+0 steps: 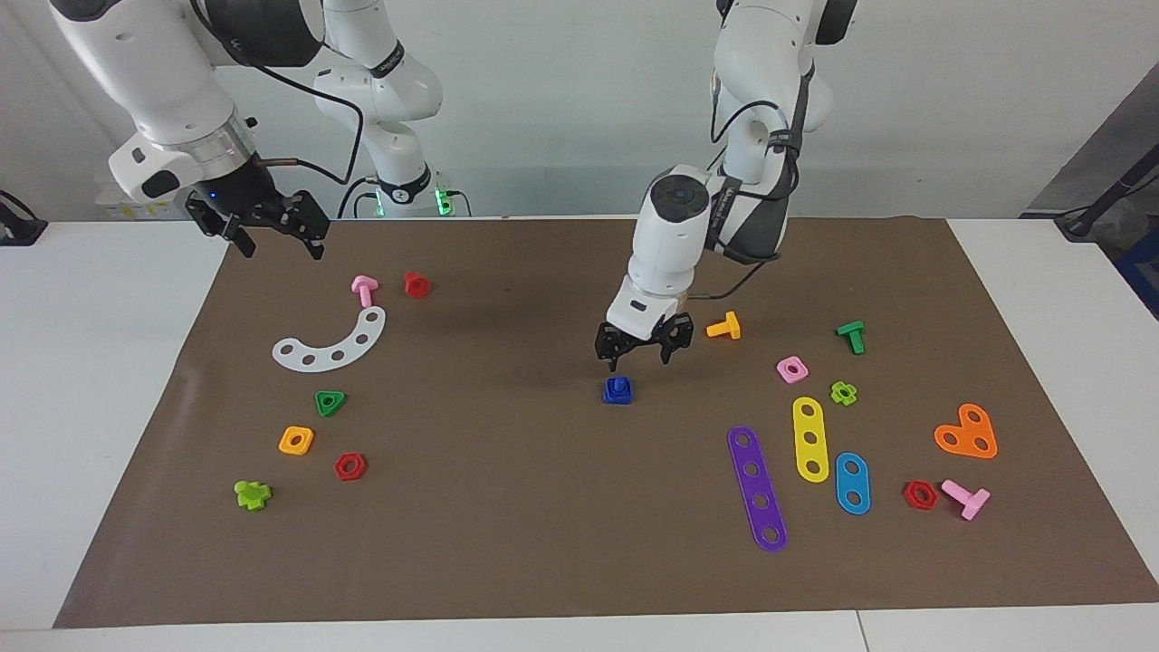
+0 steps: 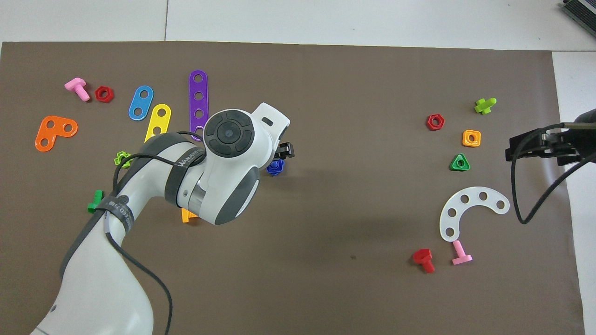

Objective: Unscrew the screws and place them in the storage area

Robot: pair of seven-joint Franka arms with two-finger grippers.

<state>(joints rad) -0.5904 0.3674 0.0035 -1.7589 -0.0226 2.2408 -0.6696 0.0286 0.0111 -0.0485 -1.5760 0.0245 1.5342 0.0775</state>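
The dark-blue screw (image 1: 617,390) stands on its flat head with the stem up, on the brown mat near the table's middle. My left gripper (image 1: 641,351) hangs open just above it, and does not touch it. In the overhead view the left hand covers part of the screw (image 2: 275,166), and only the tips of the left gripper (image 2: 283,152) show. My right gripper (image 1: 274,234) is open and empty, raised over the mat's edge at the right arm's end; it also shows in the overhead view (image 2: 535,146). That arm waits.
Toward the left arm's end lie an orange bolt (image 1: 724,327), a green bolt (image 1: 852,336), a pink nut (image 1: 791,369) and purple (image 1: 757,488), yellow (image 1: 810,438) and blue (image 1: 852,483) strips. Toward the right arm's end lie a white curved plate (image 1: 331,342), a pink bolt (image 1: 364,290) and a red bolt (image 1: 416,284).
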